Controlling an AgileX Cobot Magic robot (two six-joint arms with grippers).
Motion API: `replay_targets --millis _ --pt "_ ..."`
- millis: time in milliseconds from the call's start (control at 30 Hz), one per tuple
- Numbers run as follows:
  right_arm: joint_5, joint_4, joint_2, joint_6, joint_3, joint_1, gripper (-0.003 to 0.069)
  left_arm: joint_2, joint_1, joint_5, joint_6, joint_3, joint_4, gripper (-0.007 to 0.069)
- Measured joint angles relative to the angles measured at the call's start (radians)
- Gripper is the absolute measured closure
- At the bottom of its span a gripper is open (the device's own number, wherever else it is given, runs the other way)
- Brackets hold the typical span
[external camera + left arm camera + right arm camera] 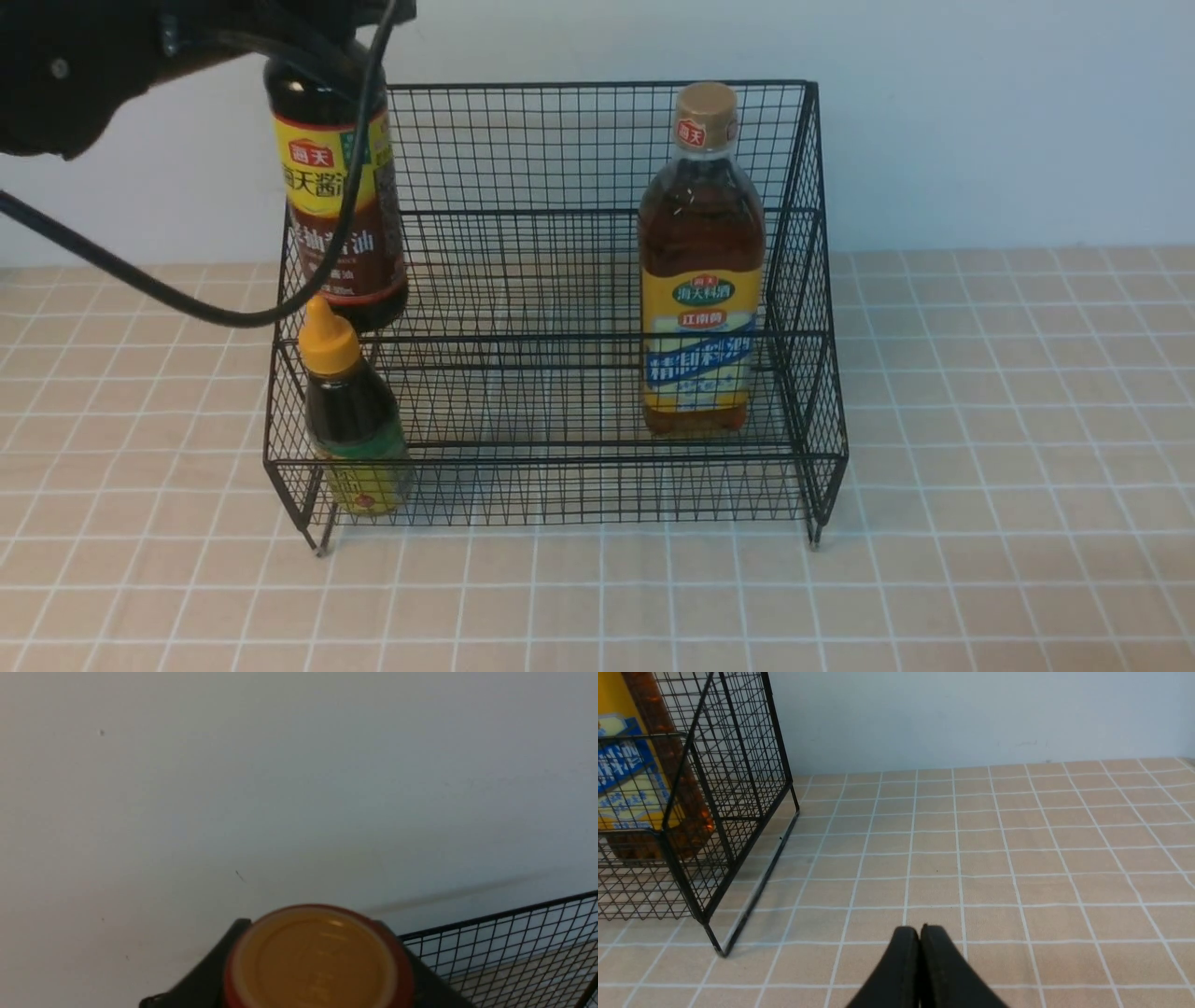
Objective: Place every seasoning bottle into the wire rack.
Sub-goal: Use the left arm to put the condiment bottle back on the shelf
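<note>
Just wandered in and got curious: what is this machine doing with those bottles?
It is loading seasoning bottles into a black wire rack. Its left arm holds a dark soy sauce bottle by the top, hanging over the rack's left end. A small yellow-capped bottle and a tall amber bottle already stand inside. The right arm's fingers are shut and empty, off to the rack's right.

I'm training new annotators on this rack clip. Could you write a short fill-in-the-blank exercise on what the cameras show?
1. The tall amber bottle stands on the ____ side of the wire rack.
2. The small dark bottle has a ____ nozzle cap.
3. The left gripper holds the dark long-necked bottle by its ____.
4. The right gripper fingers are ____ and hold nothing.

Missing words: right; yellow; top; closed
</note>
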Motion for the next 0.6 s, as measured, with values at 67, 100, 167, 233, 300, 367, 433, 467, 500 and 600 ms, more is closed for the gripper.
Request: replay_targets --millis 67,100,167,233,300,367,433,467,500,600 --pt "0.000 0.000 0.000 0.000 0.000 0.000 0.0673 0.006 0.000 0.005 0.000 0.000 -0.001 0.0368" --pt "0.000 0.000 0.000 0.000 0.000 0.000 0.0673 0.018 0.000 0.021 0.000 0.000 0.000 0.0368" --pt "0.000 0.000 0.000 0.000 0.000 0.000 0.0673 0.027 0.000 0.039 0.000 0.000 0.000 0.0368" --pt "0.000 0.000 0.000 0.000 0.000 0.000 0.0673 0.037 0.000 0.060 0.000 0.000 0.000 0.0368" --pt "0.000 0.000 0.000 0.000 0.000 0.000 0.0673 0.045 0.000 0.086 0.000 0.001 0.001 0.0368" --pt "0.000 0.000 0.000 0.000 0.000 0.000 0.0673 0.047 0.000 0.105 0.000 0.003 0.001 0.0368" --pt "0.000 0.000 0.000 0.000 0.000 0.000 0.0673 0.051 0.000 0.155 0.000 0.004 -0.001 0.0368" --pt "0.000 0.000 0.000 0.000 0.000 0.000 0.0673 0.052 0.000 0.176 0.000 0.004 -0.001 0.0368" --pt "0.000 0.000 0.000 0.000 0.000 0.000 0.0673 0.053 0.000 0.200 0.000 0.004 -0.001 0.0368" --pt "0.000 0.000 0.000 0.000 0.000 0.000 0.0673 0.054 0.000 0.253 0.001 0.004 -0.001 0.0368"
